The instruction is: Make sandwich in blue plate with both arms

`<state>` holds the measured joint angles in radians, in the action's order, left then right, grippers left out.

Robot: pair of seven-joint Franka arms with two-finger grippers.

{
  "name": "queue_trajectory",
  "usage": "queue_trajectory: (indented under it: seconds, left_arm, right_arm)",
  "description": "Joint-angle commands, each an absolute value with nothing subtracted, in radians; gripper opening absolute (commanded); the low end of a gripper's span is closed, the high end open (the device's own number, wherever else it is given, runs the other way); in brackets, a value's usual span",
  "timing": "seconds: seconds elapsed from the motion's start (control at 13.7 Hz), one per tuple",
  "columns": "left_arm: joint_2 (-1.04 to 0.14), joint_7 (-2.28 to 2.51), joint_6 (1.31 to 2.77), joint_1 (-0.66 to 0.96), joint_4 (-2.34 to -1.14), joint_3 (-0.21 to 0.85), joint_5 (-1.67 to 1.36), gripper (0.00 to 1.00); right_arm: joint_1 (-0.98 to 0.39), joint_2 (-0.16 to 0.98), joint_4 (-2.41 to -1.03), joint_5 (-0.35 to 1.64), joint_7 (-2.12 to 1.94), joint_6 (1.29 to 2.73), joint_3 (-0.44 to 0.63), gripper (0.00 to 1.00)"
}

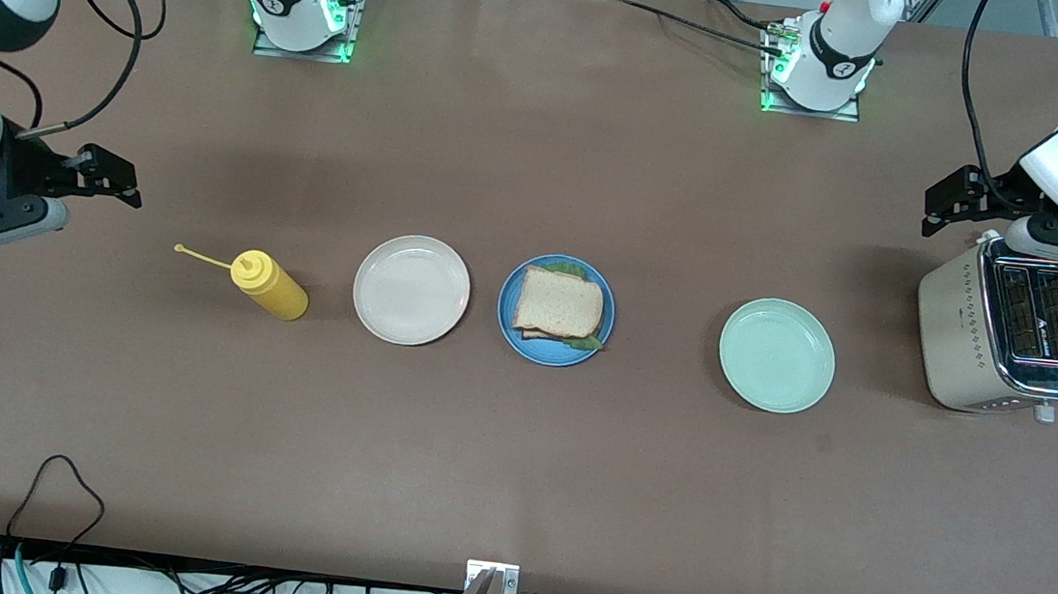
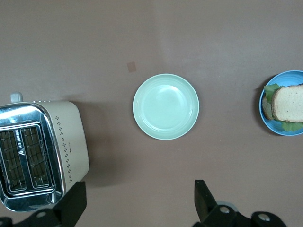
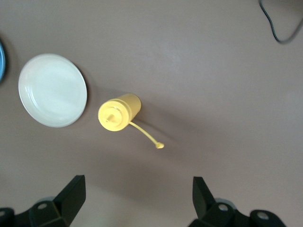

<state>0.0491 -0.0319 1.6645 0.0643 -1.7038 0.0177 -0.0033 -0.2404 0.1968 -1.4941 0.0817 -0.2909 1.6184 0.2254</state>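
Crusty square-sliced sandwich with crinkled lettuce sits on the round blue plate; left gripper and right gripper hang spread, empty.

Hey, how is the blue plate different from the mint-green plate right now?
The blue plate holds a sandwich with lettuce showing at its edges; the green plate holds nothing. The blue plate looks about the same size as the green plate. The blue plate sits beside the white plate, while the green plate sits closer to the toaster. Both are round, shallow and flat on the table.
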Motion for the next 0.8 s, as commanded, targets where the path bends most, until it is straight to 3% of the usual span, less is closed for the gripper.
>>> queue_trajectory:
  seconds: [0.0, 0.15, 0.44, 0.73]
  left_arm:
    - [0.058, -0.035, 1.651, 0.071, -1.710, 0.017, 0.012, 1.00]
    - [0.058, -0.035, 1.649, 0.071, -1.710, 0.017, 0.012, 1.00]
    - [0.060, -0.035, 1.647, 0.071, -1.710, 0.017, 0.012, 1.00]
    - [0.058, -0.035, 1.647, 0.071, -1.710, 0.017, 0.012, 1.00]
  right_arm:
    - [-0.281, 0.141, -1.531, 0.066, -0.152, 1.601, 0.219, 1.00]
    - [-0.270, 0.114, -1.540, 0.060, -0.108, 1.603, 0.200, 1.00]
    - [-0.017, -0.007, -1.623, 0.026, -0.095, 1.631, -0.062, 1.00]
    - [-0.009, -0.113, -1.752, 0.023, -0.089, 1.687, -0.071, 1.00]
